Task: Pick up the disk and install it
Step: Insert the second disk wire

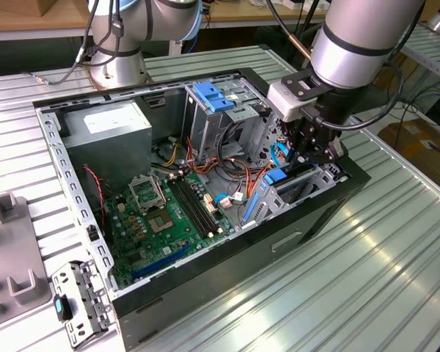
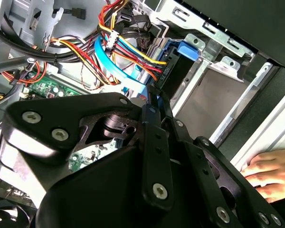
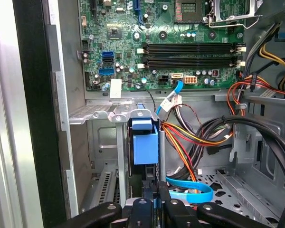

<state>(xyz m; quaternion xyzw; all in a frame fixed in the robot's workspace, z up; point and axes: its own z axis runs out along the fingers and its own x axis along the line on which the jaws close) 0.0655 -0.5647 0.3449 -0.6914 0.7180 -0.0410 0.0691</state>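
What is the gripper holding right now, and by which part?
The gripper looks shut on the disk, pinching its thin end edge nearest the arm, while the disk stands edge-on in the drive bay.

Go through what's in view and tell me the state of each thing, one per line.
Claw: down inside the case, at the drive bay.
Disk: standing on edge in the bay, below the claw.
Case: lying on its side, open.
CPU socket: empty.
Memory slots: empty.
Blue cable: looped up beside the drive bay.
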